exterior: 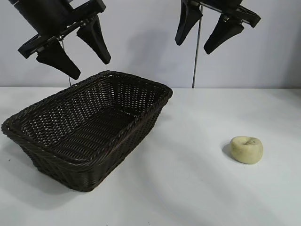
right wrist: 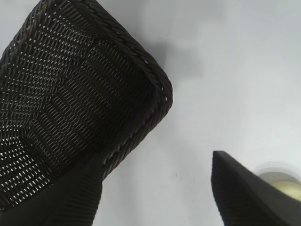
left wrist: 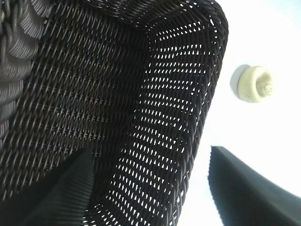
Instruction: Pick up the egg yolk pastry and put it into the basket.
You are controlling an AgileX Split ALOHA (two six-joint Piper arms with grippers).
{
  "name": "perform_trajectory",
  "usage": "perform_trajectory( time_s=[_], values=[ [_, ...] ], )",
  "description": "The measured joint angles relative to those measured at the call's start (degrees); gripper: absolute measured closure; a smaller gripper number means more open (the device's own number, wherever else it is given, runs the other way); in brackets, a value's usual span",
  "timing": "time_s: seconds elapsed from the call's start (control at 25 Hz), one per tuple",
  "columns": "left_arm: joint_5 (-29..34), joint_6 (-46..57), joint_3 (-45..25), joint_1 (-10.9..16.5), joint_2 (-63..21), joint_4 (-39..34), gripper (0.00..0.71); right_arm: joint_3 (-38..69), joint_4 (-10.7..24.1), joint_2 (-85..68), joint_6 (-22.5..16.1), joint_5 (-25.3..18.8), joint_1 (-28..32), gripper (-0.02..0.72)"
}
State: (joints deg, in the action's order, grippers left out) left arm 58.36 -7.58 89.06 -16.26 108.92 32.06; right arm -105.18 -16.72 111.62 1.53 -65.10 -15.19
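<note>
The egg yolk pastry (exterior: 246, 149), a pale yellow rounded lump with a dimpled top, lies on the white table at the front right. It also shows in the left wrist view as the pastry (left wrist: 255, 84) and, partly hidden behind a finger, in the right wrist view as the pastry (right wrist: 284, 184). The dark brown wicker basket (exterior: 56, 151) stands at the left, with nothing inside it. My left gripper (exterior: 90, 66) hangs open high above the basket's back edge. High over the table's middle back, well above the pastry, my right gripper (exterior: 192, 47) is open too, holding nothing.
A thin vertical pole (exterior: 196, 61) stands at the back behind the table (exterior: 188, 188). A pale wall closes off the rear. Bare white tabletop lies between the basket and the pastry.
</note>
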Motion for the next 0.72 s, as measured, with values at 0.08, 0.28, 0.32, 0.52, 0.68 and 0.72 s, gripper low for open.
perform_trajectory(
  time_s=[0.08,0.28,0.32,0.52,0.68,0.72],
  values=[
    [0.0,0.0,0.0,0.0,0.0,0.0,0.205,0.0,0.0,0.0,0.0,-0.2,0.0,0.220],
    [0.0,0.0,0.0,0.0,0.0,0.0,0.205,0.0,0.0,0.0,0.0,-0.8,0.0,0.220],
    [0.0,0.0,0.0,0.0,0.0,0.0,0.205,0.0,0.0,0.0,0.0,-0.8,0.0,0.220],
    [0.0,0.0,0.0,0.0,0.0,0.0,0.205,0.0,0.0,0.0,0.0,-1.0,0.0,0.220],
    [0.0,0.0,0.0,0.0,0.0,0.0,0.205,0.0,0.0,0.0,0.0,-1.0,0.0,0.220],
    [0.0,0.0,0.0,0.0,0.0,0.0,0.205,0.0,0.0,0.0,0.0,-1.0,0.0,0.220]
  ],
)
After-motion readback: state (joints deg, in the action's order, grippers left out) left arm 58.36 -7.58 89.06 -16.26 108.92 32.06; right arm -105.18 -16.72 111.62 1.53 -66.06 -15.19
